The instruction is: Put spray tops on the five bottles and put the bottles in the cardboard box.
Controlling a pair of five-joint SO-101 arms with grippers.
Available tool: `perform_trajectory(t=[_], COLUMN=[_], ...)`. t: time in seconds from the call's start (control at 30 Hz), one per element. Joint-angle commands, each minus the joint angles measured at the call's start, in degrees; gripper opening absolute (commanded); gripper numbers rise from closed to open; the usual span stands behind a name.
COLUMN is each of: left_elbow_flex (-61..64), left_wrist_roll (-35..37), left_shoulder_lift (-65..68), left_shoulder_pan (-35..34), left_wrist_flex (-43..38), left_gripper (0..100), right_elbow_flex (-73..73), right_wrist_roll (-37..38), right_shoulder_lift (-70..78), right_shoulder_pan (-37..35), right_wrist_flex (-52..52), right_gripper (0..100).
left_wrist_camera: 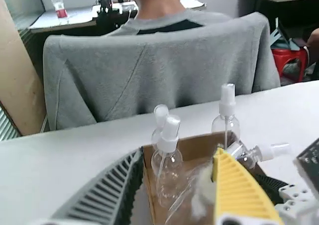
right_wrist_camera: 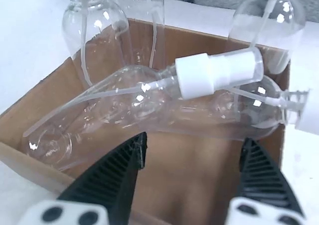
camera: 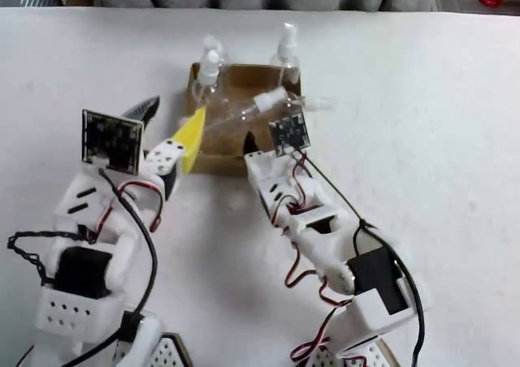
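Observation:
The cardboard box (camera: 218,152) sits mid-table with clear bottles, all with white spray tops. Three stand upright along its far side (camera: 210,68) (camera: 286,49). Two lie across it (camera: 258,105). In the right wrist view the upper lying bottle (right_wrist_camera: 124,105) rests over the lower lying bottle (right_wrist_camera: 234,113), on the box floor (right_wrist_camera: 194,160). My right gripper (right_wrist_camera: 192,177) is open at the box's near edge, just short of the lying bottles. My left gripper (camera: 172,117), one yellow finger (left_wrist_camera: 239,190) and one dark, is open beside the box's left corner, holding nothing.
A chair draped in grey cloth (left_wrist_camera: 159,65) stands beyond the table's far edge, with a person seated behind it. White table stretches free to the right of the box (camera: 406,115) and at the far left (camera: 49,66).

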Motion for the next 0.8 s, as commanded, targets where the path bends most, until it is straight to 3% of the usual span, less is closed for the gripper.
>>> perform_trajectory(t=[0.0, 0.2, 0.47, 0.77], left_elbow_flex=[2.81, 9.58, 18.29, 20.75], left_wrist_roll=[2.11, 7.12, 8.44, 8.44], left_shoulder_lift=[-1.36, -1.36, -1.01, -0.92], left_shoulder_pan=[-1.63, -1.19, -1.54, -1.63], left_wrist_flex=[0.35, -0.62, -11.34, -14.86], left_gripper=[22, 22, 22, 22], right_elbow_flex=[-0.44, -0.35, -0.26, -0.26], right_wrist_roll=[0.7, 3.78, 4.66, 4.4], right_shoulder_lift=[-1.63, -1.63, -2.77, -15.87], right_shoulder_pan=[0.22, 0.4, 0.84, 0.84], right_wrist_flex=[-1.01, -0.92, -0.66, 16.22], right_gripper=[25.5, 25.5, 25.5, 25.5])
